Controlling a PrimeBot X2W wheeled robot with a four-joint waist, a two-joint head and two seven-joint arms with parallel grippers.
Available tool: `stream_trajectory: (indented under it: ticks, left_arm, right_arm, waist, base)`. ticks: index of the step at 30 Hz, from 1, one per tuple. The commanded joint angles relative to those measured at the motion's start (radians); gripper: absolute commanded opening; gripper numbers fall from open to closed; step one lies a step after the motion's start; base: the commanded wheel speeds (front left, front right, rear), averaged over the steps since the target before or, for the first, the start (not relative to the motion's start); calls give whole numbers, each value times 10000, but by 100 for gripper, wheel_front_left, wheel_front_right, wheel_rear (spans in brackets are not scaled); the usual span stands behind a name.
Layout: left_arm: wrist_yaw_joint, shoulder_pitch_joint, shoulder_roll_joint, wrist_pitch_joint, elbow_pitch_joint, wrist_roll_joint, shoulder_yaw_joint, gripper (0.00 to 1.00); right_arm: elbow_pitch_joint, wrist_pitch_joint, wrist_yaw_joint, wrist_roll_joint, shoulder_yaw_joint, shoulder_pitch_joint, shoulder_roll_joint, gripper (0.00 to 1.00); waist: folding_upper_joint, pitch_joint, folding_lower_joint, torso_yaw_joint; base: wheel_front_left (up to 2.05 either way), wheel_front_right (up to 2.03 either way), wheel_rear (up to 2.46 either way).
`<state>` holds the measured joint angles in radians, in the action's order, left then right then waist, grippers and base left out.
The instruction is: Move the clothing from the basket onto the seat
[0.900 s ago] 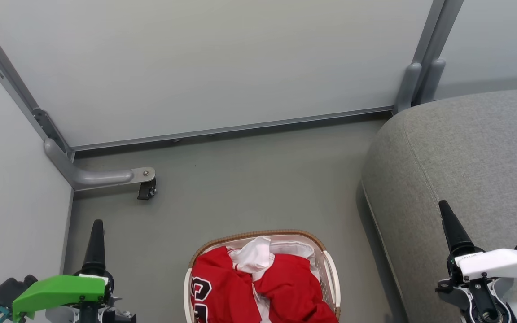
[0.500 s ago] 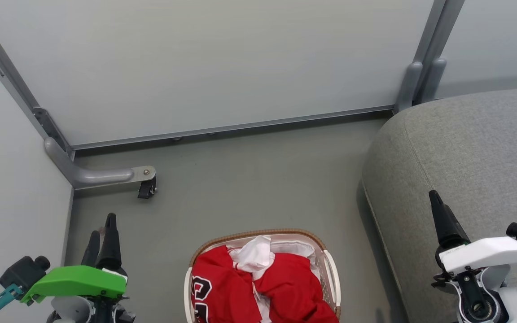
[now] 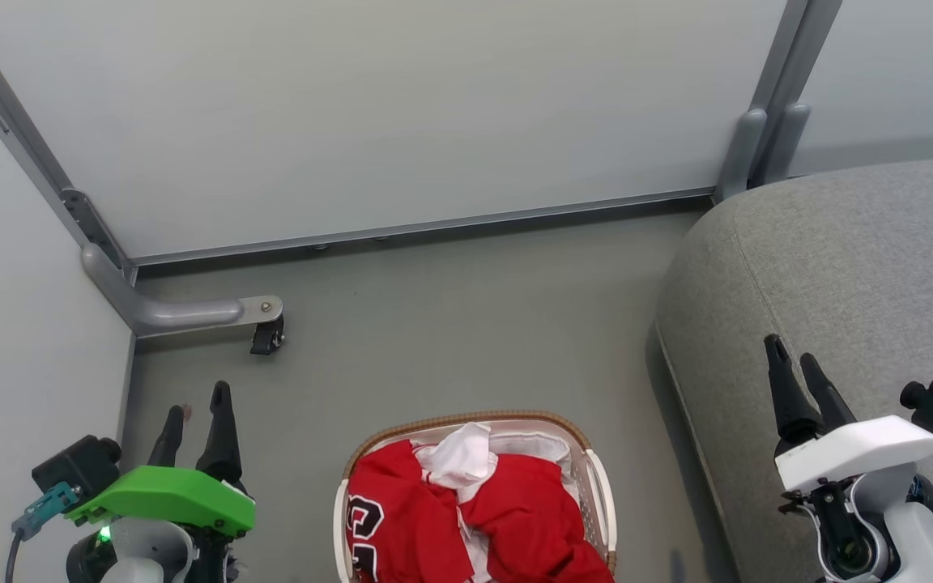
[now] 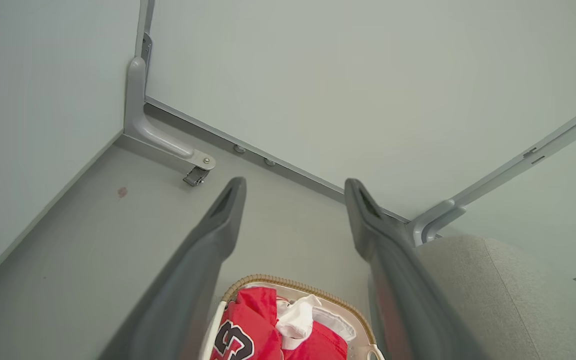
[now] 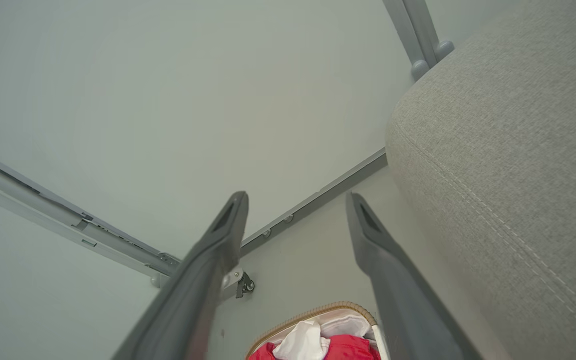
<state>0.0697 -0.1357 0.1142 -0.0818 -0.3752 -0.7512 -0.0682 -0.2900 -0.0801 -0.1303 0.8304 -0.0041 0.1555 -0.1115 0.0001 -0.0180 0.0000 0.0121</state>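
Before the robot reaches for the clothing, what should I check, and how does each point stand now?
1. Left gripper open, nothing between its fingers: ok.
2. Right gripper open, nothing held: ok.
3. Clothing lies heaped in the basket, uncovered from above: ok.
4. Seat on the basket's right, apart from it, visible part bare: ok.
5. A gripper above the clothing: not ok; both are off to the sides.
6. Basket's near end: cannot tell; the head view cuts it off.

Grey floor [image 3: 450,324], pale panels [image 3: 394,105], caster [image 3: 266,340]
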Motion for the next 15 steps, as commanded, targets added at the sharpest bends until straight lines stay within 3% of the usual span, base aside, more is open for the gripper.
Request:
stream_trajectory:
  ticks: [1, 15]
  left_arm:
    - [-114, -341, 172, -103, 49, 355, -72, 100]
    - [-333, -317, 274, -512, -103, 1750, -323, 100]
  right_arm:
    - [41, -121, -4, -354, 47, 288, -127, 100]
    - [-110, -525, -5, -1939, 227, 376, -194, 100]
  waist:
    - [-1, -8, 0, 8]
    - [-1, -31, 0, 32]
  base:
    - [0, 0, 0]
    - [0, 0, 0]
